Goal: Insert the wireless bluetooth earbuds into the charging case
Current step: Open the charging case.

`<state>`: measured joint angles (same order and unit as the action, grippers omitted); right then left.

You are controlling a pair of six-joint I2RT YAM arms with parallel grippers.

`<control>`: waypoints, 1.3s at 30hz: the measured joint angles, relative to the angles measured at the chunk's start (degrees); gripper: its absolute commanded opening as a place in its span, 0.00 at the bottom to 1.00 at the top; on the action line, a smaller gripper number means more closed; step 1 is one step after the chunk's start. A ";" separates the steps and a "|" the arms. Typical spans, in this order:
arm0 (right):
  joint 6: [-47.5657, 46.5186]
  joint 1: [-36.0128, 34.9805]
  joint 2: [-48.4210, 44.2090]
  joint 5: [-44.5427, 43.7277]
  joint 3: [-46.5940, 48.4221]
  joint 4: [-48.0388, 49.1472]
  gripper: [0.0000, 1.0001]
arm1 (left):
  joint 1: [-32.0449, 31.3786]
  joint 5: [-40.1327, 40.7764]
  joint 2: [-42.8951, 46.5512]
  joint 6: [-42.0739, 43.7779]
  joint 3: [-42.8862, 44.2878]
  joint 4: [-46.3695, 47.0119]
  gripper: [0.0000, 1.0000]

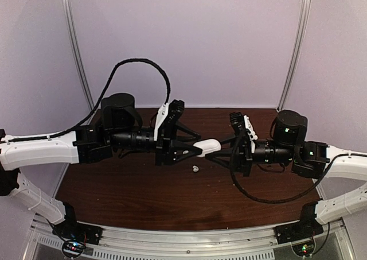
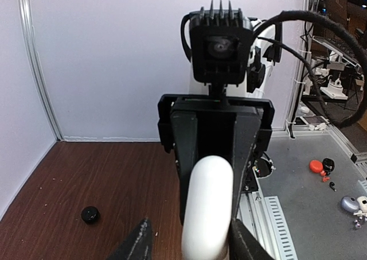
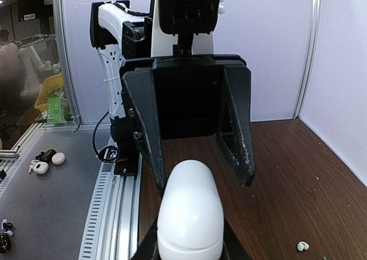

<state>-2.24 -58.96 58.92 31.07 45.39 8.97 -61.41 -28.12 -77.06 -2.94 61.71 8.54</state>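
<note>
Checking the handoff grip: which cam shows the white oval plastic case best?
Right wrist: the white oval plastic case fills the lower centre, seam line visible, with the right gripper closed on both its sides. Left wrist shows it narrower, bottom cut off by the frame. Top external shows it small and partly hidden.

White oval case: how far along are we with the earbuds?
Done: nothing visibly seated; the glossy white oval plastic case looks shut. In hand: the right hand clamps it aloft, the left hand stands open around its other end. Left: a small white earbud and a small black round object lie on the brown table.
</note>
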 measured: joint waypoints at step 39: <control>9.73 11.72 -8.22 1.44 -10.32 6.62 0.03 | 7.32 -1.95 -3.32 -1.42 -3.21 1.64 0.65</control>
<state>7.49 -47.24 50.70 32.51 35.07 15.59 -54.08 -30.06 -80.38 -4.36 58.50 10.17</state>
